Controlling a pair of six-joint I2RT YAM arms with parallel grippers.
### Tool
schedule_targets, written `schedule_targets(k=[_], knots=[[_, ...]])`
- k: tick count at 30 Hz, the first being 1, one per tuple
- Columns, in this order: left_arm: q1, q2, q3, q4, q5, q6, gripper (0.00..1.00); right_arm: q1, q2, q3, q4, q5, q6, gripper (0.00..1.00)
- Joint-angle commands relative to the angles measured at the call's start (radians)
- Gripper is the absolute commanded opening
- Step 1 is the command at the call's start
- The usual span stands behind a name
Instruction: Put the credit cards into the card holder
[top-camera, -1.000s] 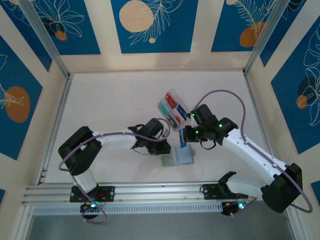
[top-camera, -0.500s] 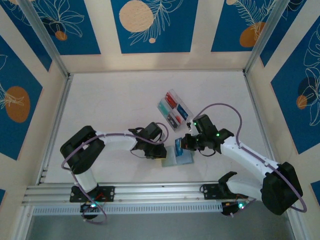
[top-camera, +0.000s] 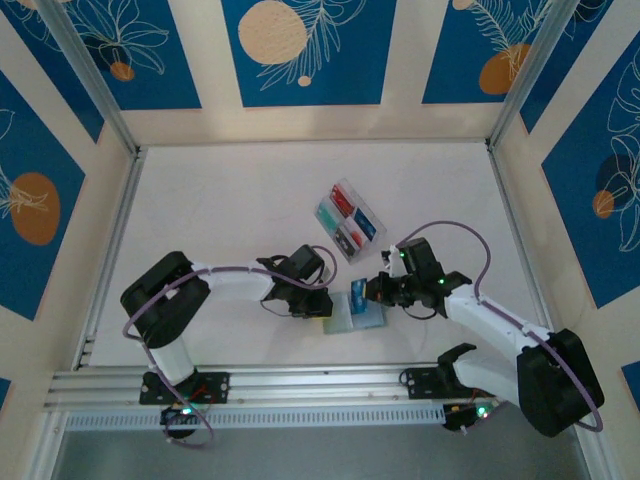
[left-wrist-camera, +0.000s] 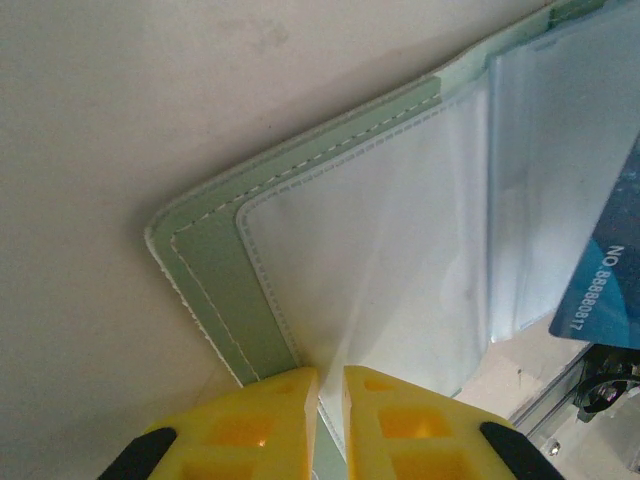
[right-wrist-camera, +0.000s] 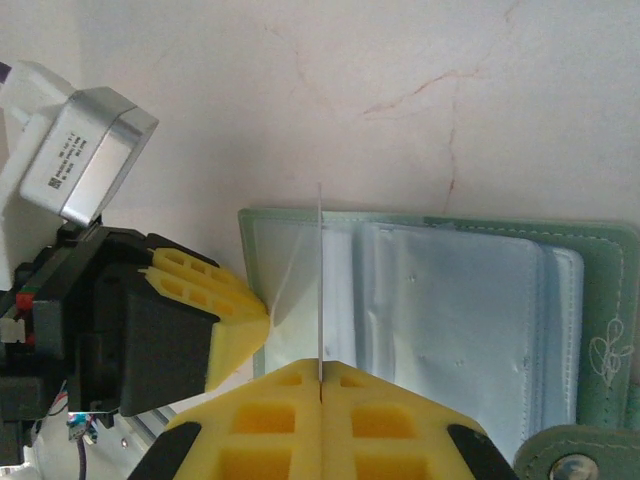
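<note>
The card holder lies open and flat on the surface, just short of the rail at the near edge. Left of the holder and beyond it we see wide bare room; the clear box sits beyond it, apart.

The left claw meets the holder's left edge, its fingers pressed nearly together on the cover and a clear sleeve there. The right claw hangs over the holder's far side, pinching a teal-blue card.

From the right wrist that card is a thin line, edge-on, crossing the holder's left sleeve — whether it touches the sleeve we cannot tell. The same view shows the snap tab at the holder's right end. The left wrist instead gives the card's printed face and number, off the holder's right side.
</note>
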Motion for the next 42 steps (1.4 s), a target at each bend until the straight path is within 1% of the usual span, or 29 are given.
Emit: schedule_targets(k=[1, 11, 18, 24, 28, 32, 35, 37, 42], knots=[[-0.005, 0.026, -0.02, -0.073, -0.031, 0.015, 0.15, -0.008, 0.015, -0.009, 0.042, -0.03, -0.015, 0.0], [-0.005, 0.017, -0.025, -0.078, -0.032, 0.008, 0.15, -0.021, 0.071, -0.038, 0.097, -0.028, -0.023, 0.0], [0.008, 0.0, -0.035, -0.087, -0.032, 0.004, 0.15, 0.003, 0.127, -0.023, 0.085, 0.023, -0.012, 0.0], [0.025, -0.011, -0.049, -0.091, -0.033, 0.006, 0.15, 0.012, 0.128, -0.032, 0.113, -0.015, 0.001, 0.0], [0.047, -0.024, -0.069, -0.077, -0.021, -0.003, 0.15, 0.016, 0.144, -0.035, 0.129, -0.02, -0.004, 0.0], [0.079, -0.041, -0.091, -0.072, -0.01, -0.002, 0.15, 0.04, 0.192, -0.022, 0.168, -0.027, 0.001, 0.0], [0.109, -0.048, -0.103, -0.073, -0.002, 0.003, 0.15, 0.051, 0.239, 0.001, 0.198, -0.067, 0.003, 0.0], [0.12, -0.054, -0.1, -0.081, -0.004, 0.016, 0.15, 0.065, 0.264, 0.02, 0.207, -0.071, 0.007, 0.0], [0.163, -0.067, -0.112, -0.108, -0.005, 0.038, 0.15, 0.052, 0.229, 0.013, 0.193, -0.033, 0.026, 0.0]])
